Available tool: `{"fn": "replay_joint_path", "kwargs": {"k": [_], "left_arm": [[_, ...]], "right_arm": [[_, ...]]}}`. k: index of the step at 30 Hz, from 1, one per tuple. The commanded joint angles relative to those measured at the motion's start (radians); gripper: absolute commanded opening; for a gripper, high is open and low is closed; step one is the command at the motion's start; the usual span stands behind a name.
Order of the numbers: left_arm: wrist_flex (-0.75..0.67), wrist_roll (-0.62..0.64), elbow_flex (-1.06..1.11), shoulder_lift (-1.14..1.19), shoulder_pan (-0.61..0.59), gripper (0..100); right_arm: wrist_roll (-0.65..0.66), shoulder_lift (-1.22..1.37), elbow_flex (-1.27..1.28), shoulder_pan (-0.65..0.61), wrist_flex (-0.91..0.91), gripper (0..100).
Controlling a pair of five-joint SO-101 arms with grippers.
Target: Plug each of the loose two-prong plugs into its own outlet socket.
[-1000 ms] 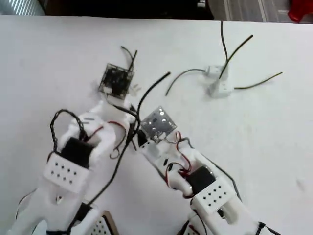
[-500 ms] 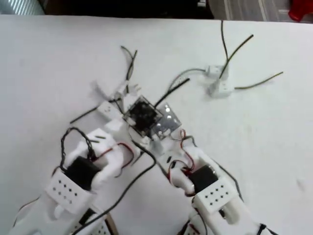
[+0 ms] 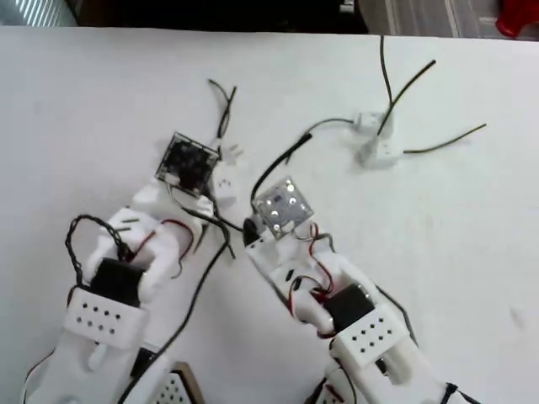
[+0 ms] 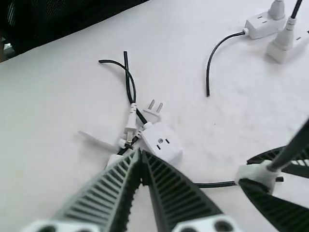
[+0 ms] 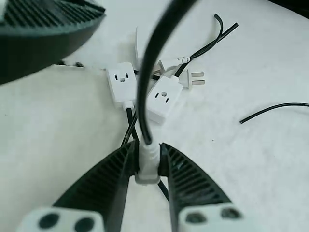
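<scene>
Right hand [image 5: 147, 149] is clenched on a white moulded two-prong plug [image 5: 146, 166], whose thick black cord [image 5: 155, 58] arches up and away over the fingers. Just ahead of its fingertips, on the white counter [image 5: 256, 174], two white square outlet sockets lie side by side [image 5: 120, 79] [image 5: 164, 99]. Beyond them is a loose white plug with bare prongs [image 5: 195, 77].

Left hand [image 4: 141, 162] is clenched with nothing visible between its fingers, its tips just short of the nearer socket.

I judge this to be the carry-to-socket step. The held plug's prongs are hidden, but the cord leaves on the socket side, so they probably face my palm. Next I need to turn the plug, square its prongs to the slots, and steady the socket with the left hand.
</scene>
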Motion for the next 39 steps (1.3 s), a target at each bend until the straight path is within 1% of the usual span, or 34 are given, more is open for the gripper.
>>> {"fn": "replay_joint_path", "kwargs": {"k": [1,3,7,9,11,12,14,18,20,22,25,28,34,38,39], "left_arm": [[-0.048,-0.014,-0.002,0.041,0.093,2],[-0.049,-0.023,-0.003,0.062,0.148,2],[-0.037,-0.141,0.003,0.07,0.243,2],[0.002,-0.17,-0.002,0.07,0.275,2],[0.014,-0.17,-0.005,0.07,0.278,2],[0.011,-0.17,-0.012,0.07,0.268,2],[0.015,-0.166,-0.04,0.07,0.2,2],[0.02,-0.041,-0.084,0.077,0.018,2],[0.025,-0.011,-0.097,0.079,-0.053,2],[0.06,-0.009,-0.126,0.079,-0.094,2],[0.118,-0.009,-0.193,0.119,-0.117,2],[0.181,-0.009,-0.315,0.26,-0.119,2],[0.396,-0.014,-0.703,0.682,-0.122,3],[0.517,-0.003,-0.95,0.947,-0.166,16],[0.534,0.02,-1.007,1.015,-0.191,18]], "right_arm": [[-0.011,-0.027,-0.011,-0.016,-0.012,1.6],[-0.011,-0.027,-0.008,-0.039,-0.012,1.6],[-0.011,-0.027,-0.006,-0.05,-0.012,1.6],[-0.011,-0.027,-0.006,-0.033,-0.012,1.6],[-0.011,-0.027,-0.006,-0.005,-0.013,1.6],[-0.011,-0.027,-0.006,0.01,-0.015,1.6],[-0.011,-0.027,-0.009,0.045,-0.019,1.6],[-0.012,-0.018,-0.012,0.153,-0.073,1.6],[-0.035,-0.016,-0.011,0.209,-0.113,1.6],[-0.083,-0.016,-0.011,0.254,-0.136,1.6],[-0.114,-0.016,-0.011,0.288,-0.159,1.6],[-0.146,-0.015,-0.006,0.308,-0.177,1.6],[-0.147,-0.015,0.0,0.309,-0.177,1.6],[-0.147,-0.015,0.009,0.306,-0.179,1.6],[-0.147,-0.015,0.009,0.306,-0.179,1.6]]}}
